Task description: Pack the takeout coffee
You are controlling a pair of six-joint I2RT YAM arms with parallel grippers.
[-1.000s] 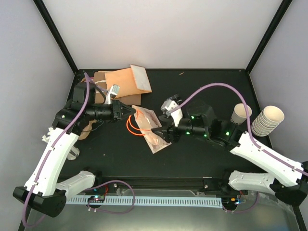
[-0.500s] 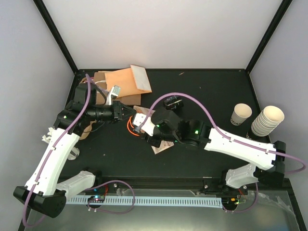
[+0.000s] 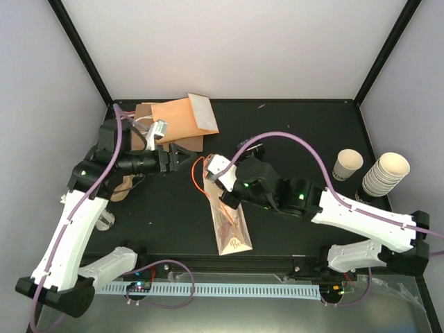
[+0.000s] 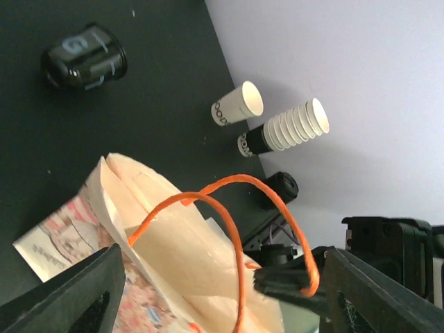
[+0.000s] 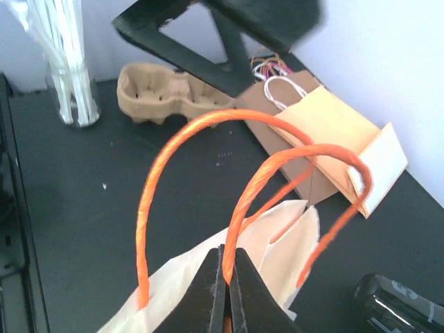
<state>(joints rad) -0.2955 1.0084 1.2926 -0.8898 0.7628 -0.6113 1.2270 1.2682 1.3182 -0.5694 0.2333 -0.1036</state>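
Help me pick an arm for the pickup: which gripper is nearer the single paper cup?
Right. The right gripper, pinching the orange handle of the bag, sits mid-table, left of the cup; the left gripper is farther left again.

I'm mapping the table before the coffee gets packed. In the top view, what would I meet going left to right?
From the left: left pincer → bag → cup → cup stack.
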